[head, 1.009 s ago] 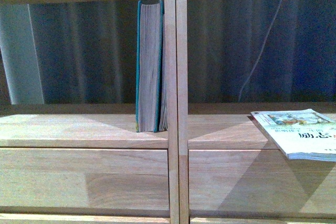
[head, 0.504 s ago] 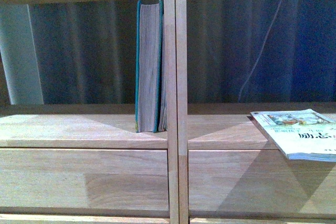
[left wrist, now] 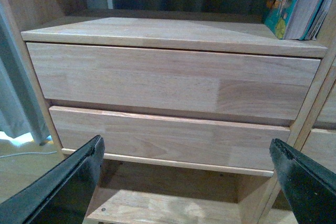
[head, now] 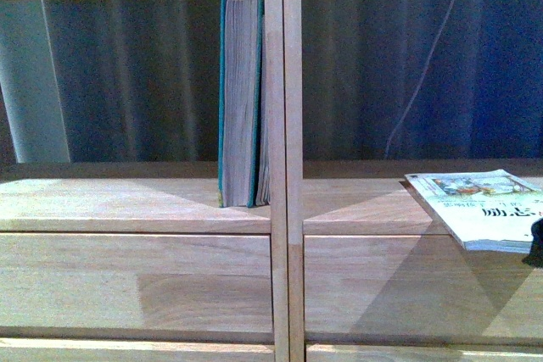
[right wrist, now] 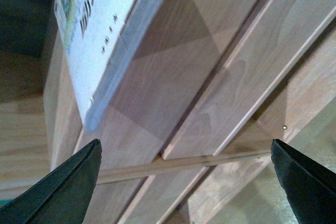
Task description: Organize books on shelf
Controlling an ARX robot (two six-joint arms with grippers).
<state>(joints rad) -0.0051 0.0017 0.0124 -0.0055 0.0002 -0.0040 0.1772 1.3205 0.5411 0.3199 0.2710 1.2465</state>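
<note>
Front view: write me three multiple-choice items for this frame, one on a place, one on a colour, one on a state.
1. Where is the thick book on the shelf?
A. Right compartment, lying flat
B. Left compartment, beside the centre post
C. On the floor

2. What colour is its cover?
A. Red
B. Black
C. Teal

3. How does the paperback sit?
A. Lying flat, cover up
B. Standing upright
C. Leaning on the thick book

Answers:
1 B: it stands upright just left of the post.
2 C: teal cover edges frame the pale pages.
3 A: it lies flat in the right compartment, with a corner past the front edge.
</note>
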